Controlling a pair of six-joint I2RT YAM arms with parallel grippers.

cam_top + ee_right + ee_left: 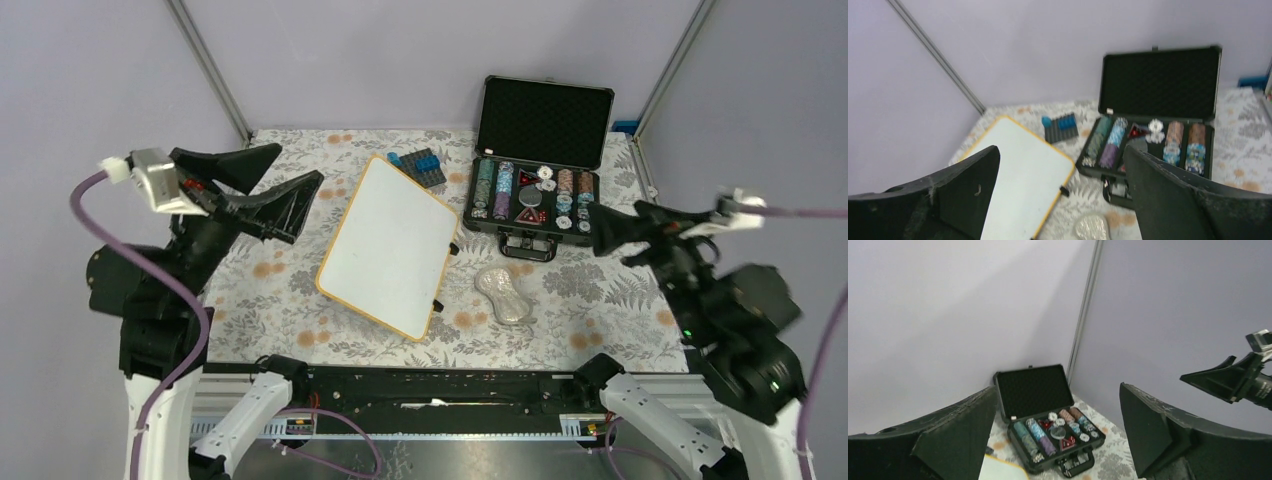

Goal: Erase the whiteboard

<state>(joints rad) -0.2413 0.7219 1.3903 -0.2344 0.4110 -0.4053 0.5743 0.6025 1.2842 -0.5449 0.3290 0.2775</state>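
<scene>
the left jaws are wide apart and hold nothing, up in the air over the left side of the desk point(270, 290). the right jaws are apart and empty too, up near the chip case point(535, 190). the whiteboard point(390, 245) lies flat, turned a bit, in the middle of the desk. i see no writing on it. a small dark and blue block point(420, 165) sits just past its far edge; it is toy bricks. i think the silver pad in front of the chip case is the wiper. grab it flat, rub with soft, even strokes, and hold the board's rim so it does not slide.
</scene>
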